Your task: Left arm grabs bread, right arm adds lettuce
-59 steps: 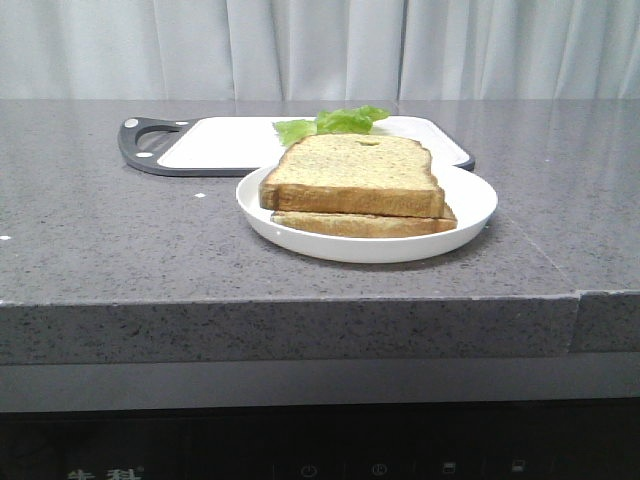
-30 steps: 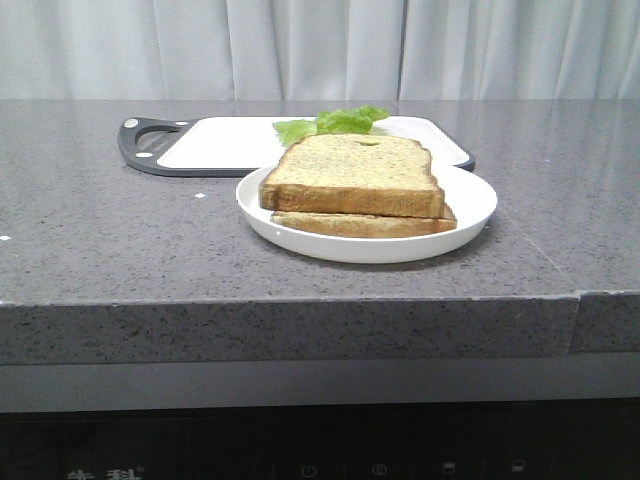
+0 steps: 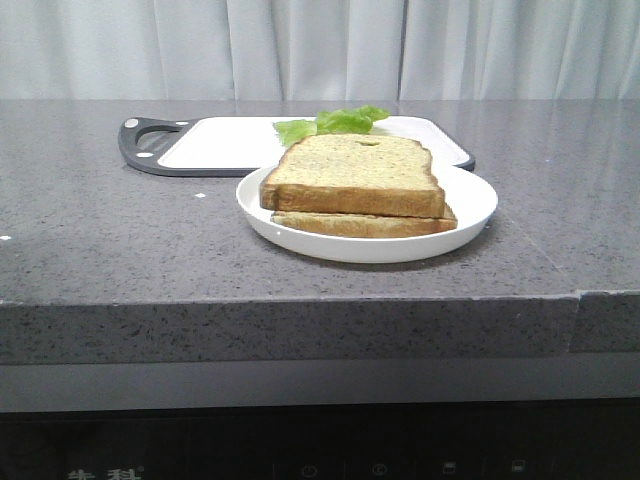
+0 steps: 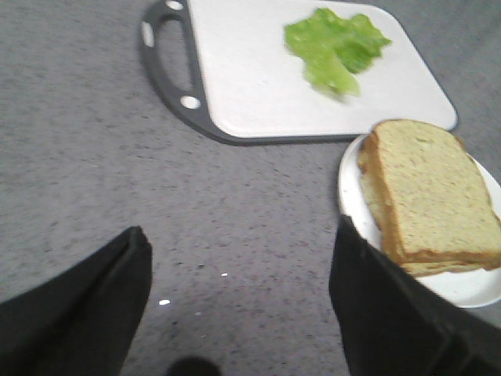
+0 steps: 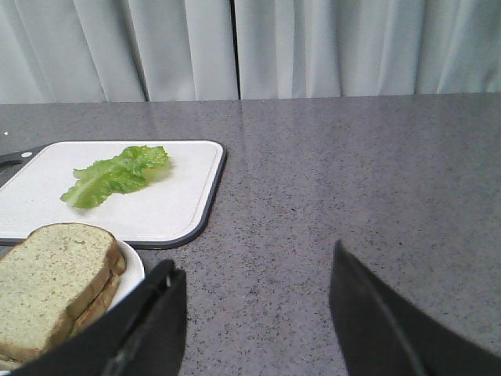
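Observation:
The thick bread slice [image 3: 352, 173] lies on top of a thinner slice [image 3: 365, 224] on a white plate [image 3: 470, 215]. It also shows in the left wrist view [image 4: 430, 192] and the right wrist view [image 5: 51, 274]. The lettuce [image 3: 335, 122] lies on a white cutting board [image 3: 225, 145] behind the plate, seen too in the left wrist view [image 4: 335, 45] and the right wrist view [image 5: 117, 174]. My left gripper [image 4: 243, 243] is open and empty over bare counter, left of the plate. My right gripper [image 5: 254, 270] is open and empty, right of the plate. Neither arm shows in the front view.
The grey speckled counter [image 3: 90, 240] has a front edge close to the camera. The cutting board's dark handle [image 3: 140, 145] lies at its left end. A white curtain [image 3: 320, 45] hangs behind the counter.

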Controlling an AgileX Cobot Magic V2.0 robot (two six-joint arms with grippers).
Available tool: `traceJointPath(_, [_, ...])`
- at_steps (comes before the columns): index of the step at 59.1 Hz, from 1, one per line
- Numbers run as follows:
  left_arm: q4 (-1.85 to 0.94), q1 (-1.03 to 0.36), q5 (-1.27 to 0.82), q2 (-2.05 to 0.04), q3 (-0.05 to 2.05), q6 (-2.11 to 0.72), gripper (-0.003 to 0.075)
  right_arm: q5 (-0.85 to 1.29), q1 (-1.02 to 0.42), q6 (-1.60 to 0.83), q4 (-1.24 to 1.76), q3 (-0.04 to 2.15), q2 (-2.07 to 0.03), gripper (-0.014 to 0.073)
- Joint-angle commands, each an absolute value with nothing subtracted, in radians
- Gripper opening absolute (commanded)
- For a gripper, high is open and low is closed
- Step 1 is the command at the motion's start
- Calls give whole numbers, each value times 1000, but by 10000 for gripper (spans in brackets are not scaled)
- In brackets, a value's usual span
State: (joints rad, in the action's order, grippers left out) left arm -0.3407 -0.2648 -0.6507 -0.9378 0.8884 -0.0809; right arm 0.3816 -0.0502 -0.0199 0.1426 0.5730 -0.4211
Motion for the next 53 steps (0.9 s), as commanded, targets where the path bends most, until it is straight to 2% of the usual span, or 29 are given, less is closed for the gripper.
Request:
traceJointPath(1, [-375, -352, -612, -1043, 983, -86, 472, 310, -46, -21, 134, 611, -434, 433])
traceJointPath(12, [-375, -514, -605, -1279, 1112, -86, 472, 311, -46, -21, 134, 611, -434, 433])
traceJointPath(22, [-375, -603, -596, -1470, 1236, -86, 472, 313, -46, -21, 134, 611, -434, 433])
traceJointPath(33, [-376, -624, -598, -1594, 1327, -86, 472, 314, -46, -21, 134, 611, -434, 433])
traceJointPath(53, [-394, -624, -590, -1667, 1347, -86, 472, 316, -46, -21, 134, 611, -434, 433])
